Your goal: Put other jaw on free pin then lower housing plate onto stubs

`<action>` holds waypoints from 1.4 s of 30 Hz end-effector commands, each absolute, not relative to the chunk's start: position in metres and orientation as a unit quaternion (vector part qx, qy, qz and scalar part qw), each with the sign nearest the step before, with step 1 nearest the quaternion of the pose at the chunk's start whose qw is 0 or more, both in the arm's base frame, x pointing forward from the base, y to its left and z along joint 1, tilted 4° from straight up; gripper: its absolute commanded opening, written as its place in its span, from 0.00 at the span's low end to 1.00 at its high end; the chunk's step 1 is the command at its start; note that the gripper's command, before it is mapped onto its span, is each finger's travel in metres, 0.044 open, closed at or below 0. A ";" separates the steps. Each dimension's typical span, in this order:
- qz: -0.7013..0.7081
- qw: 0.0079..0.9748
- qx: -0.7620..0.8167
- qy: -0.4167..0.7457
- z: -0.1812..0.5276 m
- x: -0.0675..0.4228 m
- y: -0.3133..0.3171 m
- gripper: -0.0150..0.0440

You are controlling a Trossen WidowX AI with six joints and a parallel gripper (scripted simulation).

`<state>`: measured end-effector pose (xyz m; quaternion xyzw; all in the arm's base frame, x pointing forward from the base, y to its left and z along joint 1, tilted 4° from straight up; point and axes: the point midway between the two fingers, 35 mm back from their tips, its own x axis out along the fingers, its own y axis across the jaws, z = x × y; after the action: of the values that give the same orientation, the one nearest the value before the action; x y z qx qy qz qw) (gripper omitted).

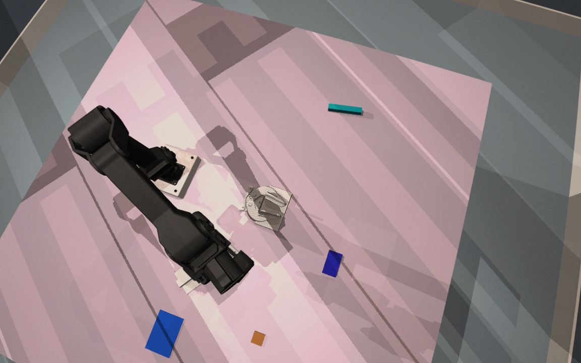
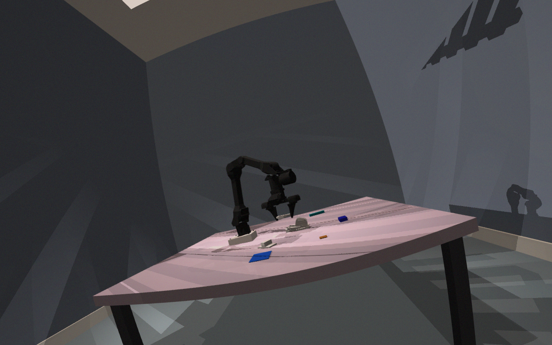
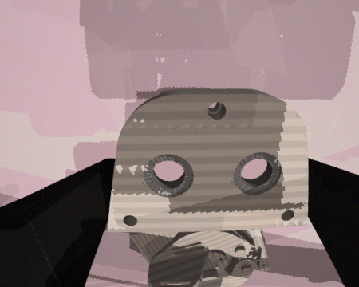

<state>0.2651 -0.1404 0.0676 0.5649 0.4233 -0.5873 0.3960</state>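
Observation:
My gripper (image 2: 284,218) (image 3: 207,167) is shut on the cream housing plate (image 2: 283,216) (image 3: 211,139), one finger at each side edge. The plate has two large round holes and three small ones, and is held above the table. The cream gripper base assembly (image 1: 268,205) (image 2: 297,227) (image 3: 211,239) rests on the table, lower in the wrist view, beyond the plate's straight edge. An upright rounded part (image 2: 301,221) (image 3: 177,265) stands on it. Small toothed parts (image 3: 252,252) show at one end. Whether the teeth mesh and how each jaw sits on its pin cannot be told. In the top view the arm hides the fingertips.
A cream stand (image 1: 186,281) (image 2: 267,244) is partly under the arm in the top view. A blue sheet (image 1: 164,334) (image 2: 260,256), an orange square (image 1: 257,338) (image 2: 323,236), a dark blue block (image 1: 332,263) (image 2: 342,218) and a teal bar (image 1: 345,109) (image 2: 316,213) lie around.

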 end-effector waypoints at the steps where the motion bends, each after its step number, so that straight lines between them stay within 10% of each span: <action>1: -0.558 0.431 0.542 0.457 0.069 0.267 -0.130 0.85; 42: -0.160 0.670 0.170 0.705 0.068 0.277 -0.028 0.85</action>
<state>0.2782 -0.0357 0.0672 0.1983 0.6982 -0.1932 0.6602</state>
